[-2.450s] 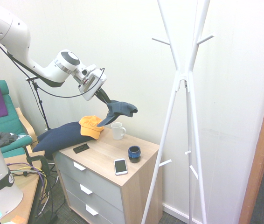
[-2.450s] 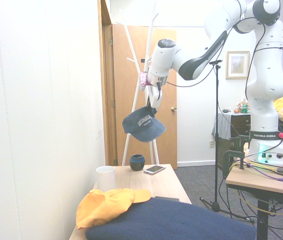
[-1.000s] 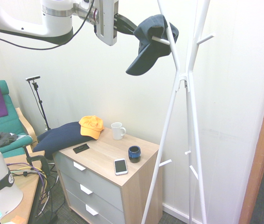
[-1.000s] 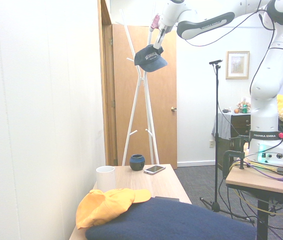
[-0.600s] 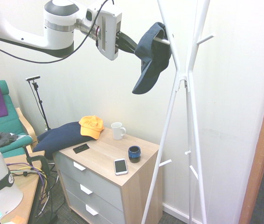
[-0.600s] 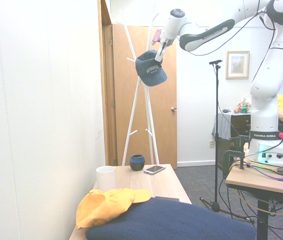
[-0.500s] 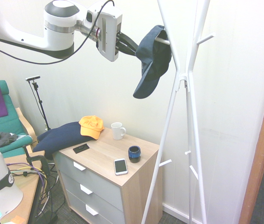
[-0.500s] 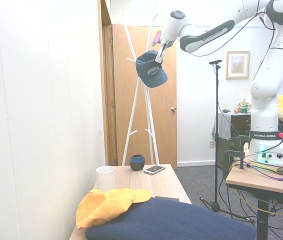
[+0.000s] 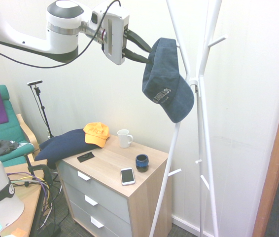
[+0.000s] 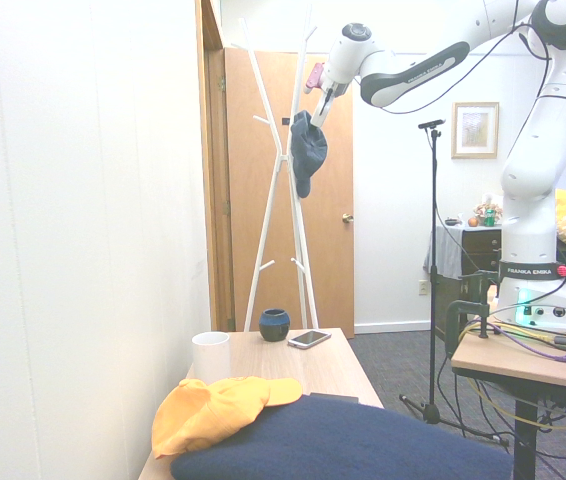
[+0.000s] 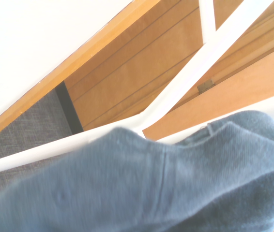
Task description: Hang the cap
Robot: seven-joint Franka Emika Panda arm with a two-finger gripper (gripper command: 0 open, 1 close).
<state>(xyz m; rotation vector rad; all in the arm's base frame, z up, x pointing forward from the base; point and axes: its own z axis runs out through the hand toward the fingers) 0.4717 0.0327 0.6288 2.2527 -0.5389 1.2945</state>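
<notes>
The navy cap (image 9: 166, 79) hangs from a side peg of the white coat rack (image 9: 200, 113), crown away from the pole and brim pointing down, white lettering showing. My gripper (image 9: 143, 49) is just left of the cap's upper edge, its fingers apart and open, close to the fabric. From the other side the cap (image 10: 305, 150) dangles narrow against the rack (image 10: 281, 200), with the gripper (image 10: 315, 108) right above it. In the wrist view, blue cap fabric (image 11: 175, 183) fills the lower part, with white rack poles (image 11: 214, 53) crossing behind.
Below stands a wooden dresser (image 9: 110, 160) bearing an orange cap (image 9: 96, 133), a white mug (image 9: 124, 138), a dark blue cup (image 9: 141, 162), a phone (image 9: 127, 176) and a navy pillow (image 9: 63, 143). A wooden door (image 10: 333, 220) is behind the rack.
The fingers have spread apart. The cap has swung down on the peg and turned, its lettered front now facing the first exterior camera.
</notes>
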